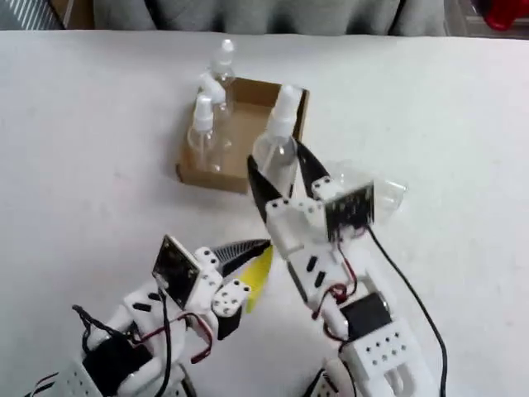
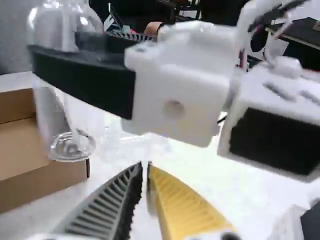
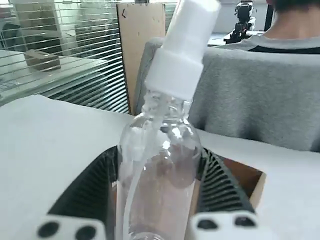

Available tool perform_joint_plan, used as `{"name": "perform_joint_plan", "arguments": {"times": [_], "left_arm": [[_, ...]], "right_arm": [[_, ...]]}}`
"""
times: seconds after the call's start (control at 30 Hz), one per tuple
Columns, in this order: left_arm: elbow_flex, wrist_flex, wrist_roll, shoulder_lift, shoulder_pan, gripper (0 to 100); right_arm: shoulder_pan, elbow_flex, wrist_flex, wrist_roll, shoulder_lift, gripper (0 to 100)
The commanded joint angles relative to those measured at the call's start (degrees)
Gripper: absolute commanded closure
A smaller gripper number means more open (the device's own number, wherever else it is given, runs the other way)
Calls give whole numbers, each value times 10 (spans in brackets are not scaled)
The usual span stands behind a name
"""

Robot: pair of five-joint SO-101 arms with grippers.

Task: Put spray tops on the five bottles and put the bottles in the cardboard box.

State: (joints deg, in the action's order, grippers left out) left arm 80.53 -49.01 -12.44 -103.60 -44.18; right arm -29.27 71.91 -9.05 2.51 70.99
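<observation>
A clear bottle [image 1: 277,149] with a white spray top [image 1: 286,103] is held upright in my right gripper [image 1: 277,163], whose black fingers are shut on its body just over the near right edge of the cardboard box [image 1: 240,136]. The right wrist view shows this bottle [image 3: 160,170], its spray top [image 3: 182,50] and the right gripper [image 3: 160,156] around it. Other capped bottles [image 1: 202,132] stand in the box. My left gripper [image 1: 268,246], with one grey and one yellow finger, is shut on nothing, low near the right arm. Its tips [image 2: 145,167] meet below the right arm's gripper.
Another clear bottle [image 1: 376,188] lies on the white table behind the right arm's wrist. The box's wall [image 2: 30,145] stands just beyond the left gripper, with the held bottle's base [image 2: 72,145] beside it. White table surface lies to the left and right of the box.
</observation>
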Motion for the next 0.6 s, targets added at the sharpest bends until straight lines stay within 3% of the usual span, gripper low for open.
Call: {"name": "perform_joint_plan", "arguments": {"times": [0.0,0.3,0.57], "left_arm": [[42,44,-7,-14,-6,980],[165,277,-8,-13,122,980],[164,280,-9,-13,143,980]], "right_arm": [[-36,-75,15,26,-57,982],[-100,-98,-25,28,-72,982],[-98,-98,-111,27,-58,982]]}}
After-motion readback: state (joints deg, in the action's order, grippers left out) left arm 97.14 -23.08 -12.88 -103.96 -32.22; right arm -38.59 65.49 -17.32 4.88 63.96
